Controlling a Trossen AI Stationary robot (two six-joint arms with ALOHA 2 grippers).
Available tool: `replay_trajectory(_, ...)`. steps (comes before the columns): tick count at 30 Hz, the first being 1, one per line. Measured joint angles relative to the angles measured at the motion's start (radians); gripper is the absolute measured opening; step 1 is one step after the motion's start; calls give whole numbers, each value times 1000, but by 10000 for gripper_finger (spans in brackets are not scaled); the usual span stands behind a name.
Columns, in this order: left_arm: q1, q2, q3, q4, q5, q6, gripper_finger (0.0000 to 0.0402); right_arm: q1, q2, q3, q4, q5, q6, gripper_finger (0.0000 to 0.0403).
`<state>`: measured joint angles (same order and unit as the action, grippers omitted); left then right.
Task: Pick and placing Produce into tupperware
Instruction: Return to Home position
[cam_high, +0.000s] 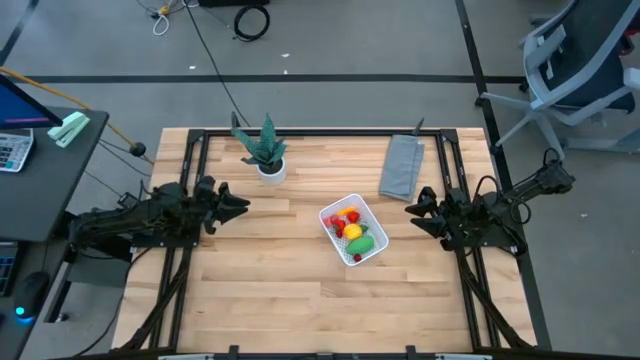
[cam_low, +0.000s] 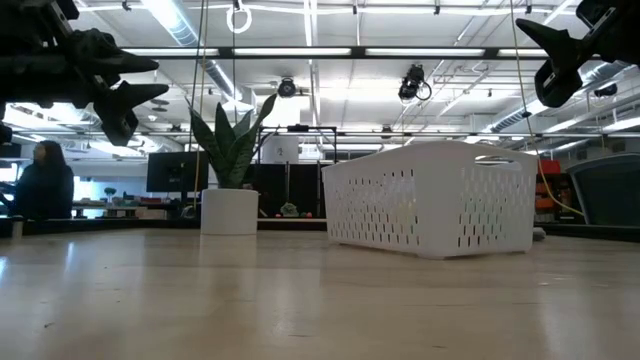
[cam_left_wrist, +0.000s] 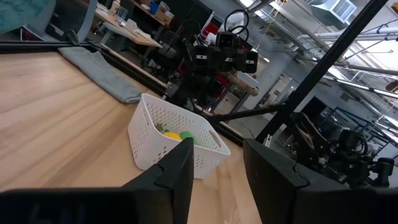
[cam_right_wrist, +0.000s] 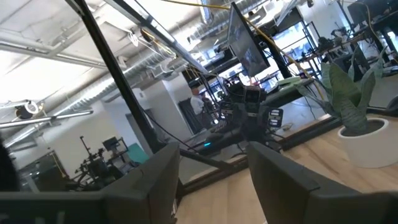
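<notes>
The white tupperware (cam_high: 353, 230) sits near the table's middle, a perforated basket in the low view (cam_low: 430, 196) and the left wrist view (cam_left_wrist: 174, 140). Inside it lie the produce: red pieces (cam_high: 345, 219), a yellow piece (cam_high: 352, 232) and a green oblong (cam_high: 362, 243). My left gripper (cam_high: 240, 204) hovers open over the table's left side, raised and pointing toward the tupperware. My right gripper (cam_high: 411, 208) hovers open at the table's right side, raised, pointing toward the tupperware. Neither holds anything.
A green potted plant in a white pot (cam_high: 267, 153) stands at the far side, left of centre. A folded grey cloth (cam_high: 402, 166) lies at the far right. Bare wood (cam_high: 290, 300) stretches across the near half. A person (cam_low: 42, 185) sits beyond the table.
</notes>
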<state>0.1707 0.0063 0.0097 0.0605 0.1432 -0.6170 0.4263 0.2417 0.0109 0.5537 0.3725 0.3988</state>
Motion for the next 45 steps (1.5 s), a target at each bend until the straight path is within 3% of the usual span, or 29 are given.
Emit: replay_trajectory(45, 0, 0, -1, -2, 1, 0, 150, 0, 0, 0, 0, 0, 0, 199)
